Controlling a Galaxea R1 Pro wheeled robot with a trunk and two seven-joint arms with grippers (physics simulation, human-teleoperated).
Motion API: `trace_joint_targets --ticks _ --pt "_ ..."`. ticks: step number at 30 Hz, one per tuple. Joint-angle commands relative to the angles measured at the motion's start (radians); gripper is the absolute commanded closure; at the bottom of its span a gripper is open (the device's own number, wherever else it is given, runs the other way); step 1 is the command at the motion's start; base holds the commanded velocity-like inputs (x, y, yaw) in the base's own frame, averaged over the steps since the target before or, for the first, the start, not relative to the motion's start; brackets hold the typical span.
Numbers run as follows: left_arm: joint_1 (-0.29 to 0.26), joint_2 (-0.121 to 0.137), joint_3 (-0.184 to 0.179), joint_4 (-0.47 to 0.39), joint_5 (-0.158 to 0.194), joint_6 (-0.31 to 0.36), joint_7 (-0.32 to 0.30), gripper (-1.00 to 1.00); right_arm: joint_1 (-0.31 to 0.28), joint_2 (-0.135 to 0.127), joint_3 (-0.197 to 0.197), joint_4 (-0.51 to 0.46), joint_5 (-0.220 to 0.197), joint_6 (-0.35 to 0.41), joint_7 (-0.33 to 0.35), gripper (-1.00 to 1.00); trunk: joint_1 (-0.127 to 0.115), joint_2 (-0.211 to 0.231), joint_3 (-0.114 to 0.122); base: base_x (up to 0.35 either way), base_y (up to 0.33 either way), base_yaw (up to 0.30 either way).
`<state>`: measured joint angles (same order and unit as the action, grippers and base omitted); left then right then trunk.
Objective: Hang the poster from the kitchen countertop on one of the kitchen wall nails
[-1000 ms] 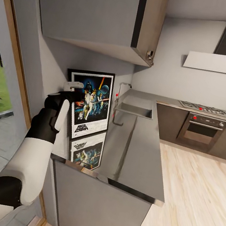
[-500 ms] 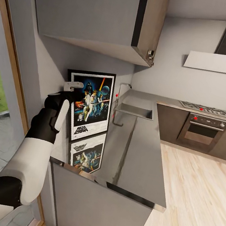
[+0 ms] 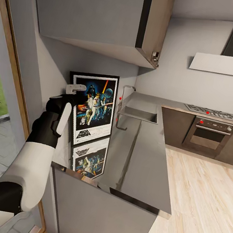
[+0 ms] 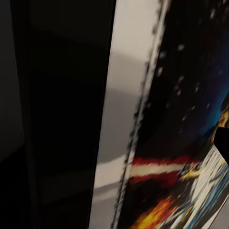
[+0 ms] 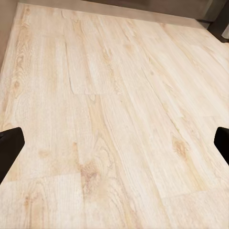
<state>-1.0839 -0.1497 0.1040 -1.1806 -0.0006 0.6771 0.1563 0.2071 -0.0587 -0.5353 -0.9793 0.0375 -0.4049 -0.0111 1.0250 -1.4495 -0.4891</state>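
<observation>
poster (image 3: 94,108) upright at the back of the kitchen countertop (image 3: 142,163), leaning on the wall, mirrored in the glossy slab. left gripper (image 3: 75,88) up at the poster's top left frame edge, seemingly pinching it, grip hard to confirm. right gripper (image 5: 114,143) spread wide over wooden floor (image 5: 119,95), holding nothing, parked clear.

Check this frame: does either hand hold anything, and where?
The left hand is at the poster, at its upper left frame edge; a firm grip cannot be confirmed. The right hand is open, holding nothing.
</observation>
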Motion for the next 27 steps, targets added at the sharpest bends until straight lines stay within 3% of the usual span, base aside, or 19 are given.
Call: trace_joint_targets --ticks 1,5,6,27 --pt "-0.001 -0.001 0.001 -0.001 -0.006 0.006 0.003 -1.0 0.0 0.0 0.0 0.0 0.004 -0.002 -0.001 -1.0 0.0 0.0 -0.001 0.0 0.0 0.0" --pt "-0.001 -0.002 0.0 -0.003 -0.006 0.007 0.003 -1.0 0.0 0.0 0.0 0.0 0.004 -0.002 -0.001 -1.0 0.0 0.0 -0.001 0.0 0.0 0.0" --pt "-0.001 -0.002 -0.001 -0.003 -0.006 0.007 0.003 1.0 0.0 0.0 0.0 -0.001 0.004 -0.002 -0.001 -1.0 0.0 0.0 -0.001 0.0 0.0 0.0" --pt "-0.001 -0.025 -0.023 -0.009 -0.002 0.009 -0.001 1.0 0.0 0.0 0.0 0.0 0.005 -0.002 -0.001 -1.0 0.0 0.0 -0.001 0.0 0.0 0.0"
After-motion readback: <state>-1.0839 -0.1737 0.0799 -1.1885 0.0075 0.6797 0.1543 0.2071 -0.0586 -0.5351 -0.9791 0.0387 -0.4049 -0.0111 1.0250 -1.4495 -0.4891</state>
